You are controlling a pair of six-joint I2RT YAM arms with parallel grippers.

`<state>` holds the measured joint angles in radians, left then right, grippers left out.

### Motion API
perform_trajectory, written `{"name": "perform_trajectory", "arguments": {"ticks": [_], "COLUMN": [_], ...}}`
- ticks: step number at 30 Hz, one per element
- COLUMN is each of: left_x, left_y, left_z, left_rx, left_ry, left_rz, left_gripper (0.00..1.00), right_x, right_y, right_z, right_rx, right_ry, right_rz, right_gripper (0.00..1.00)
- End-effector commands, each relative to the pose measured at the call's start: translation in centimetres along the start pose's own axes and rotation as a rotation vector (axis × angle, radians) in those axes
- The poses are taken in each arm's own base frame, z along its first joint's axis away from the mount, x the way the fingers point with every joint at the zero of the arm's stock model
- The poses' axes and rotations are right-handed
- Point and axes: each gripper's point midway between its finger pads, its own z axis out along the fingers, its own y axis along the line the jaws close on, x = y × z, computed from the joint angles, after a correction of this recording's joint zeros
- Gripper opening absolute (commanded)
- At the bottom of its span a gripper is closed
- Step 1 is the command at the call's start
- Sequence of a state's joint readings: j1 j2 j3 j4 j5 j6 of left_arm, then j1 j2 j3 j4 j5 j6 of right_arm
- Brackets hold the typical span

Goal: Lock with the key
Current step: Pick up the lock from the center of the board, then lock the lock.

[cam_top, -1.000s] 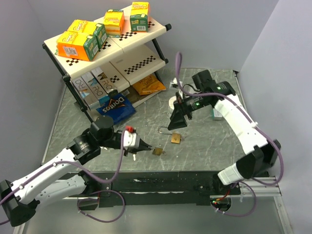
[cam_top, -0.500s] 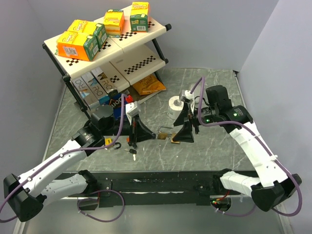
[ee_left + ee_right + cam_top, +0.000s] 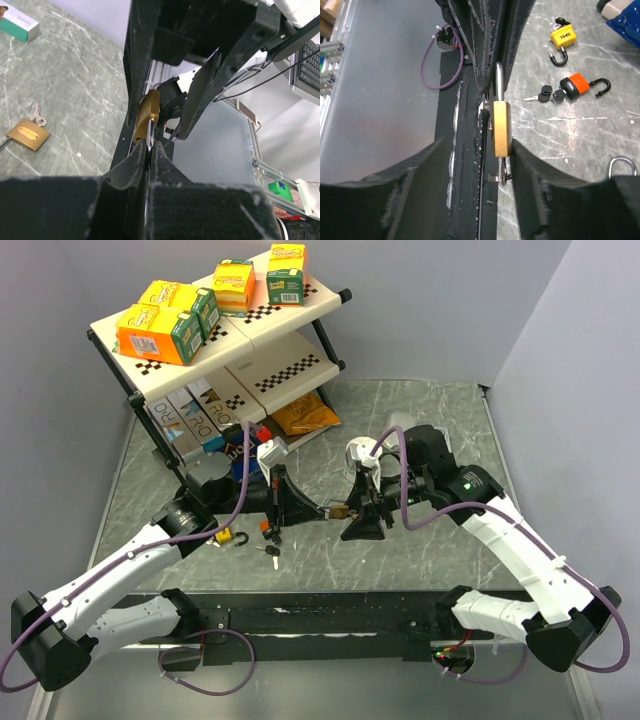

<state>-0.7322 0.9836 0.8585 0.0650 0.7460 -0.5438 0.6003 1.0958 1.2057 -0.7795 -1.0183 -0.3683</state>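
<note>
Holding: left gripper [image 3: 148, 150] pinches brass padlock [image 3: 501, 127] by its shackle [image 3: 498, 80].
Right gripper [image 3: 355, 515]: jaws spread, straddling the padlock body.
Progress: key [image 3: 499, 176] appears inserted; locking turn likely remains.

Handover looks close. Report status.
Left end effector shut on shackle of small brass padlock, aloft. Right end effector open, jaws either side of its body. Nothing blocking.

The padlock [image 3: 501, 127] body is recorded as satin brass, its shackle [image 3: 498, 82] as polished steel. The fingers [image 3: 395, 200] are found matt black and grainy. The table [image 3: 580, 137] is noted as smooth, grey, veined like stone.
</note>
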Motion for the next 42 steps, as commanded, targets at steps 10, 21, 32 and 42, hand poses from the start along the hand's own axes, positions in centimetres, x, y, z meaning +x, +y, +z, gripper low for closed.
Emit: {"name": "perform_trajectory", "arguments": {"ticks": [10, 21, 32, 42], "left_x": [-1.7, -1.4, 0.0, 0.4], "left_y": [-1.7, -1.8, -1.0, -0.9], "left_z": [-0.3, -0.1, -0.9, -0.8], "left_rx": [0.061, 0.082, 0.031, 0.041], "left_ry": [-0.060, -0.041, 0.014, 0.040], "left_rz": [0.047, 0.053, 0.074, 0.106], "left_gripper": [0.01, 0.01, 0.23, 0.31], "right_x": [-2.1, -2.3, -2.2, -2.0], "right_y": [0.4, 0.3, 0.2, 0.2], "right_z": [0.4, 0.6, 0.4, 0.5], "right_rx": [-0.024, -0.034, -0.013, -0.021], "right_ry": [-0.029, -0.027, -0.022, -0.020], "right_rz": [-0.087, -0.078, -0.087, -0.086], "right_gripper": [0.46, 0.41, 0.00, 0.00]}}
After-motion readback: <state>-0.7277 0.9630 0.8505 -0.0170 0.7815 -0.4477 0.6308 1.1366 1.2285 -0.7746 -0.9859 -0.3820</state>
